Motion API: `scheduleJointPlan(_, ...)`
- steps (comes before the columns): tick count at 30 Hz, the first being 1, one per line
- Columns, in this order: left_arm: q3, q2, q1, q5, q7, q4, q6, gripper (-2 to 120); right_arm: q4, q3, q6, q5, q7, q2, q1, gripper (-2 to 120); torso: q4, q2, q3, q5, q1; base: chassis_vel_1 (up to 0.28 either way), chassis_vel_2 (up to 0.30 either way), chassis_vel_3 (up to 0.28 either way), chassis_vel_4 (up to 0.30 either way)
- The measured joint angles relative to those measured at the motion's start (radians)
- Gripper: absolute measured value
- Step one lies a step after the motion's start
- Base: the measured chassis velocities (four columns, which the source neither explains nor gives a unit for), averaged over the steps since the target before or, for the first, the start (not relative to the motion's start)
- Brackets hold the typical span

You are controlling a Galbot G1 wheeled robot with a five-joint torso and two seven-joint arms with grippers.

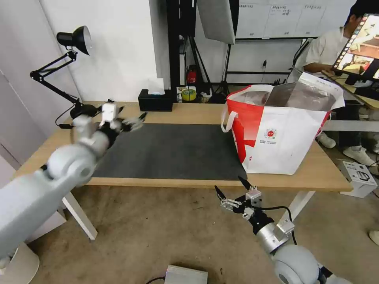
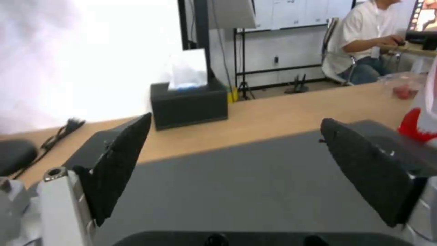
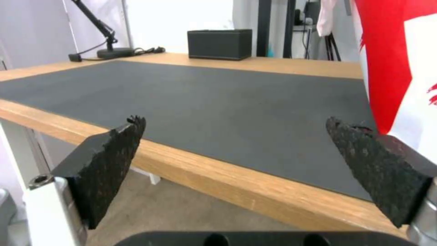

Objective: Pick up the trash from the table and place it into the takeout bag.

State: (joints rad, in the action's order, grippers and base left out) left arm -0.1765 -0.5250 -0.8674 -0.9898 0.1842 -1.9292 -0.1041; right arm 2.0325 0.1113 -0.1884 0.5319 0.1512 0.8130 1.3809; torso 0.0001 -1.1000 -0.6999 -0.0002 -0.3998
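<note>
Light-wood table (image 1: 197,112), dark grey mat (image 1: 173,150), takeout bag (image 1: 284,138) — white with red side, black tissue box (image 1: 155,102)

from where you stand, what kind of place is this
Probably a lab or office workroom staged for robot trials: a light-wood table with a desk lamp, a softbox light on a stand, and wall charts behind.

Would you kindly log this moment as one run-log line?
left gripper: open, over mat's far-left corner | right gripper: open, just in front of table front edge | takeout bag: upright on table's right
</note>
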Motion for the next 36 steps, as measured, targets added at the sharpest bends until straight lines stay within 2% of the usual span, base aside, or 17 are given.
scheduleJointPlan(1, 0.000, 0.000, 0.000, 0.000, 0.000, 0.000, 0.000, 100, 0.000, 0.000, 0.000, 0.000, 0.000, 0.000, 0.000, 100, 0.0000, 0.000, 0.000, 0.0000, 0.000, 0.000, 0.000, 0.000, 0.000)
scheduleJointPlan(3, -0.094, -0.033, -0.114, 0.042, -0.003, -0.017, 0.025, 100, 0.000, 0.000, 0.000, 0.000, 0.000, 0.000, 0.000, 100, 0.0002, 0.000, 0.000, 0.0002, 0.000, 0.000, 0.000, 0.000, 0.000)
scheduleJointPlan(4, -0.112, -0.058, -0.142, 0.061, -0.003, -0.018, 0.036, 100, 0.000, 0.000, 0.000, 0.000, 0.000, 0.000, 0.000, 100, 0.0003, 0.000, 0.000, 0.0004, 0.000, 0.000, 0.000, 0.000, 0.000)
scheduleJointPlan(5, -0.112, -0.058, -0.142, 0.061, -0.003, -0.018, 0.036, 100, 0.000, 0.000, 0.000, 0.000, 0.000, 0.000, 0.000, 100, 0.0003, 0.000, 0.000, 0.0004, 0.000, 0.000, 0.000, 0.000, 0.000)
scheduleJointPlan(8, -0.137, -0.152, -0.217, 0.122, -0.022, -0.004, 0.094, 100, 0.000, 0.000, 0.000, 0.000, 0.000, 0.000, 0.000, 100, -0.0006, 0.000, 0.000, 0.0000, 0.000, 0.000, 0.000, 0.000, 0.000)
scheduleJointPlan(9, -0.137, -0.152, -0.217, 0.122, -0.022, -0.004, 0.094, 100, 0.000, 0.000, 0.000, 0.000, 0.000, 0.000, 0.000, 100, -0.0006, 0.000, 0.000, 0.0000, 0.000, 0.000, 0.000, 0.000, 0.000)
scheduleJointPlan(11, -0.161, -0.200, -0.265, 0.151, -0.045, 0.005, 0.139, 100, 0.000, 0.000, 0.000, 0.000, 0.000, 0.000, 0.000, 100, -0.0003, 0.000, 0.000, 0.0002, 0.000, 0.000, 0.000, 0.000, 0.000)
scheduleJointPlan(20, -0.272, -0.300, -0.427, 0.214, -0.089, 0.002, 0.229, 100, 0.000, 0.000, 0.000, 0.000, 0.000, 0.000, 0.000, 100, -0.0002, 0.000, 0.000, 0.0003, 0.000, 0.000, 0.000, 0.000, 0.000)
scheduleJointPlan(23, -0.308, -0.355, -0.494, 0.250, -0.120, 0.012, 0.298, 100, 0.000, 0.000, 0.000, 0.000, 0.000, 0.000, 0.000, 100, -0.0001, 0.000, 0.000, 0.0002, 0.000, 0.000, 0.000, 0.000, 0.000)
scheduleJointPlan(36, -0.357, -0.468, -0.600, 0.354, -0.140, 0.038, 0.330, 100, 0.000, 0.000, 0.000, 0.000, 0.000, 0.000, 0.000, 100, -0.0002, 0.000, 0.000, 0.0002, 0.000, 0.000, 0.000, 0.000, 0.000)
